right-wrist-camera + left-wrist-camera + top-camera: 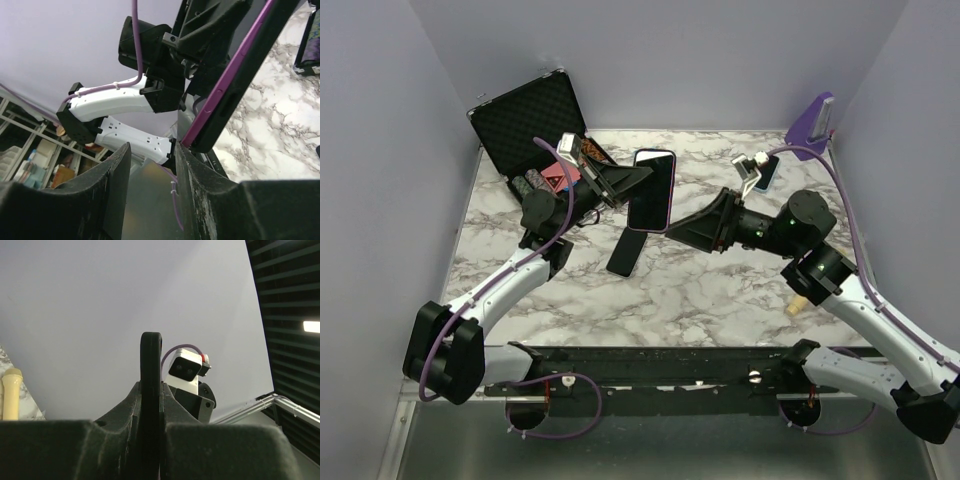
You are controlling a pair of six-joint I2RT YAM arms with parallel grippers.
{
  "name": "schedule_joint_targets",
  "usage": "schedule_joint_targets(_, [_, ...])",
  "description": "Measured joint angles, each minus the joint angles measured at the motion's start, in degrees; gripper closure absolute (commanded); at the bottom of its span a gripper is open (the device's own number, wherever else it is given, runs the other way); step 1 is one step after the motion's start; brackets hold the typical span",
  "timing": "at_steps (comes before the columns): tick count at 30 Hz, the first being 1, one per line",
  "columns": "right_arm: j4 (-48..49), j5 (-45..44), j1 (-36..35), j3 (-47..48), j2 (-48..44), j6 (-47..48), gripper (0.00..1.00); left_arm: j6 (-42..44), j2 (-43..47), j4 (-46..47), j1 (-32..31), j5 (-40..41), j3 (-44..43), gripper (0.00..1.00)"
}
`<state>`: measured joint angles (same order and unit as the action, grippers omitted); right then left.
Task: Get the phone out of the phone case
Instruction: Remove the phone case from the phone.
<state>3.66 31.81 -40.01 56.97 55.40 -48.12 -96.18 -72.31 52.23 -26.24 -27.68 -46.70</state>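
The left gripper [636, 177] clamps the phone [652, 190], seated in its purple case [227, 82], raised above the table [720, 290]; the right gripper [671, 230], jaws parted and empty, sits by its lower edge and should catch only the case lip, peeling against that hold.

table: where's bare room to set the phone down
The table is barest front centre, between the flat black slab, the near rail and the right arm. Also free at back centre, behind the held phone. Crowded back left around the open black case.
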Motion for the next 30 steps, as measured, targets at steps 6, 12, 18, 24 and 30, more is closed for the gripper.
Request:
schedule_joint_targets(6, [2.38, 0.96, 0.00, -0.46, 0.72, -1.42, 0.52, 0.07, 0.00, -0.04, -0.02, 0.00, 0.00, 1.00])
schedule_joint_targets(12, [3.17, 1.33, 0.00, -1.88, 0.94, -1.81, 0.50, -0.02, 0.11, -0.11, 0.09, 0.02, 0.00, 1.00])
schedule_joint_targets(18, [3.48, 1.36, 0.00, -2.60, 0.94, -2.12, 0.49, -0.07, 0.31, -0.09, 0.09, 0.02, 0.00, 1.00])
schedule_joint_targets(24, [4.50, 1.31, 0.00, -2.62, 1.07, -2.84, 0.49, -0.57, 0.33, 0.11, -0.07, 0.02, 0.00, 1.00])
schedule_joint_targets(30, [5.46, 0.42, 0.00, -2.54, 2.34, -4.48, 0.49, -0.42, 0.33, 0.37, -0.74, 0.13, 0.00, 1.00])
